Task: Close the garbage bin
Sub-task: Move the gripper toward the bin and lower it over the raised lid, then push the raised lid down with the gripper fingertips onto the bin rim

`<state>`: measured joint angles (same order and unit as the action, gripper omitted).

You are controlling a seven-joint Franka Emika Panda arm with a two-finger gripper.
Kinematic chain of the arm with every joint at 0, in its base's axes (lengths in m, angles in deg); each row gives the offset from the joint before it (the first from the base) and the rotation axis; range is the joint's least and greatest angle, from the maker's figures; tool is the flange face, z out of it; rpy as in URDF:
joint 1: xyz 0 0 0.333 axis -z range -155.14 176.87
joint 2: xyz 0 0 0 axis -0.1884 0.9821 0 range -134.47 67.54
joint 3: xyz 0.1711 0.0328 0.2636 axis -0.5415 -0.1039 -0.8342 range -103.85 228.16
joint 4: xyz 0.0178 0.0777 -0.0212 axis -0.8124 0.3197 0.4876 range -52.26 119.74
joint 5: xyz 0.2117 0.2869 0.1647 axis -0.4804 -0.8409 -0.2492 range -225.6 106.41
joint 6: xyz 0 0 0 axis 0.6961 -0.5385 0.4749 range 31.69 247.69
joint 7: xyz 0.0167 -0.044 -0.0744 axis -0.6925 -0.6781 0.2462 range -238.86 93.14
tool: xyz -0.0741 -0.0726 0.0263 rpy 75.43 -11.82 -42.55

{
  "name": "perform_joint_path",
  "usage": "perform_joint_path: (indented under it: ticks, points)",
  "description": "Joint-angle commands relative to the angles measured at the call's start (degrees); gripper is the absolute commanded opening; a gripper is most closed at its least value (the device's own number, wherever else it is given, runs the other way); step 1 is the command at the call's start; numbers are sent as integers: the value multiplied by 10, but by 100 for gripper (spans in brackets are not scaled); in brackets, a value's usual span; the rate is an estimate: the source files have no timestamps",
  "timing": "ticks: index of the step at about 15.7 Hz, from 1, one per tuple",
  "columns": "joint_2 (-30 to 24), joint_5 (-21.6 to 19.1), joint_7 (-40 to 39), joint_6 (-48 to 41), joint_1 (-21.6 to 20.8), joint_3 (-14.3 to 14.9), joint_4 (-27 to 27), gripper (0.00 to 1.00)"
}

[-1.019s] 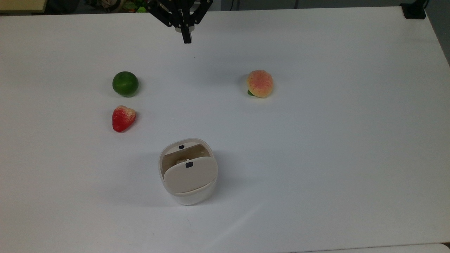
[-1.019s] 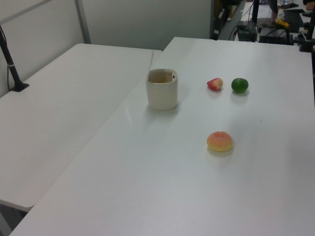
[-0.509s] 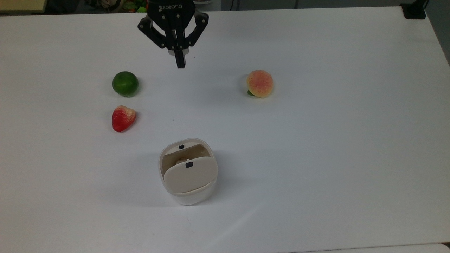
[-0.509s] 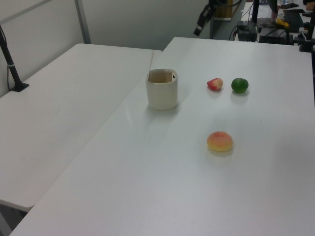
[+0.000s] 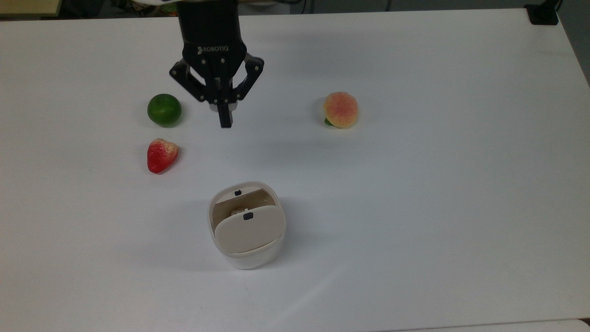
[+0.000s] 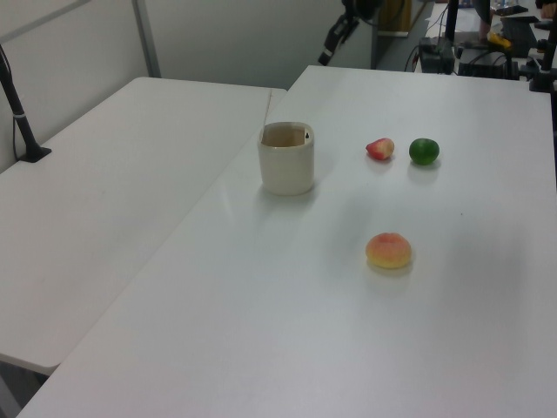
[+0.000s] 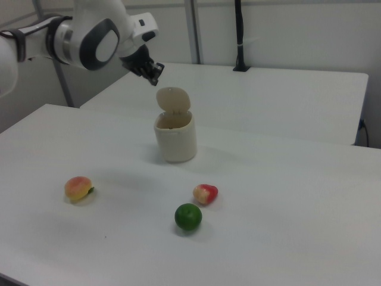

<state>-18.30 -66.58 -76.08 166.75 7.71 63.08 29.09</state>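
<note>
The black two-finger gripper (image 5: 226, 121) is hanging above the white table (image 5: 415, 184) with its fingertips pressed together, gripping nothing. Just beside it, toward the top view's left, a round green toy fruit (image 5: 164, 109) is sitting, a red toy strawberry (image 5: 161, 155) just below. Well off toward the top view's right, a peach-coloured toy fruit (image 5: 340, 109) is resting. Below the gripper in the top view, well apart, the small white plastic garbage bin (image 5: 245, 224) is standing, its beige hinged lid (image 5: 248, 229) up.
</note>
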Motion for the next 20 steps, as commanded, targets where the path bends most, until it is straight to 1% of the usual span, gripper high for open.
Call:
perform_joint_path:
  ticks: [1,4,7,12,16,20]
  points:
    - [72,-10,39,83,-8,6,-62,2]
    - [93,-8,48,145,-9,0,-65,2]
    - [114,-3,66,204,-19,1,-65,2]
    - [146,3,68,267,-26,1,-71,2]
    - [179,6,67,279,-33,1,-90,2]
    - [183,8,66,278,-33,1,-89,2]
